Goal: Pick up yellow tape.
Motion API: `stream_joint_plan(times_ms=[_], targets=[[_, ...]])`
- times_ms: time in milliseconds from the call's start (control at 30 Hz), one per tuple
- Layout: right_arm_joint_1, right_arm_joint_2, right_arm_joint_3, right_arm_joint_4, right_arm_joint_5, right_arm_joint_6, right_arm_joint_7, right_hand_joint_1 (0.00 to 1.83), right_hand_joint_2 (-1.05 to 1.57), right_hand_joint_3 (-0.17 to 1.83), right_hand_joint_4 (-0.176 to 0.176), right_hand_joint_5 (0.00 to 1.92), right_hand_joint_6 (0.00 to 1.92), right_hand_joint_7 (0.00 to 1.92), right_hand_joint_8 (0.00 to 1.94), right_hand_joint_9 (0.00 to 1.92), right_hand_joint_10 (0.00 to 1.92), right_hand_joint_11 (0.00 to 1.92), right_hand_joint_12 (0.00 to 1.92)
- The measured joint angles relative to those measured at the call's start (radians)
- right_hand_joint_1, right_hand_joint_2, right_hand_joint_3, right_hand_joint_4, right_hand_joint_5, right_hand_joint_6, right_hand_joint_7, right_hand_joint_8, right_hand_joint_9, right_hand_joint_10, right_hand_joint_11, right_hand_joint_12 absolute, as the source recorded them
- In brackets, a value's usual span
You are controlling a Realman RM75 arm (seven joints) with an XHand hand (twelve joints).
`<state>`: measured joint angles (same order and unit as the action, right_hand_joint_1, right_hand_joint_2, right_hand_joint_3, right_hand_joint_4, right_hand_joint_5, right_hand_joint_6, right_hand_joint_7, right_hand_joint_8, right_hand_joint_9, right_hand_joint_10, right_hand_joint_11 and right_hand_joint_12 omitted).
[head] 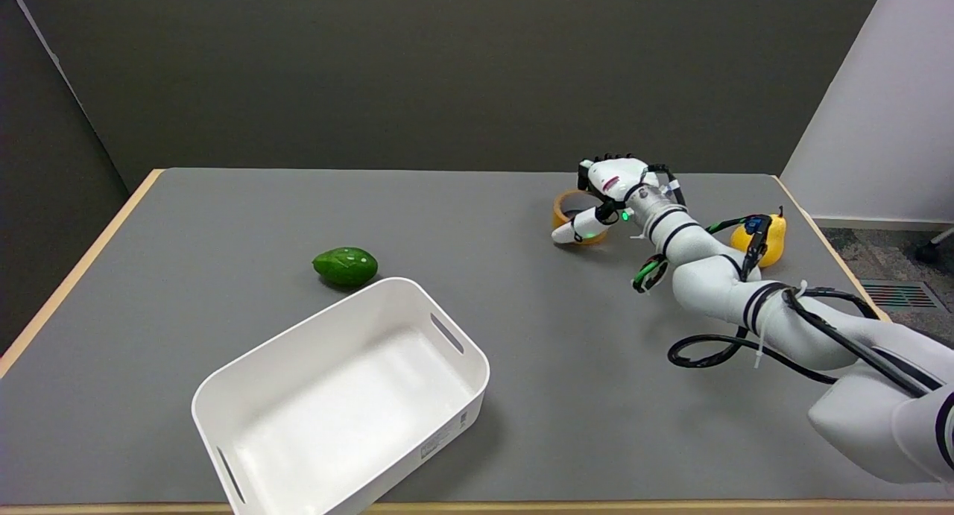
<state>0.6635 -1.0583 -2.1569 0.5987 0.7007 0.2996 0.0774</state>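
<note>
Grey table (522, 336) with pale wooden edging, bearing everything. One white rectangular plastic bin (339, 403) with slot handles at the near left, well apart from the arm. One glossy green avocado-shaped fruit (345, 266) just beyond the bin's far corner, lying on its side. One yellow pear-shaped fruit (760, 237) near the right edge, partly hidden behind the arm's cables. One roll of yellow tape (572, 215), a flat ring lying on the table at the far right-centre. One white-and-black right hand (605, 194) directly on the roll: fingers curled down over the ring's far right rim, thumb stretched out low across its near side. Ring bracketed between thumb and fingers, but unclear whether actually clamped or only touched; roll apparently resting on the table. Nothing between hand and roll; pear close behind the forearm.
</note>
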Motion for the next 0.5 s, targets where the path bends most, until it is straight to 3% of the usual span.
stream_joint_plan(times_ms=[500], targets=[[-0.05, 0.031, 0.024, 0.132, -0.002, 0.076, 0.0, 1.18, 1.2, 0.16, -0.153, 0.55, 1.51, 0.85, 1.42, 0.86, 1.31, 0.87, 1.85]])
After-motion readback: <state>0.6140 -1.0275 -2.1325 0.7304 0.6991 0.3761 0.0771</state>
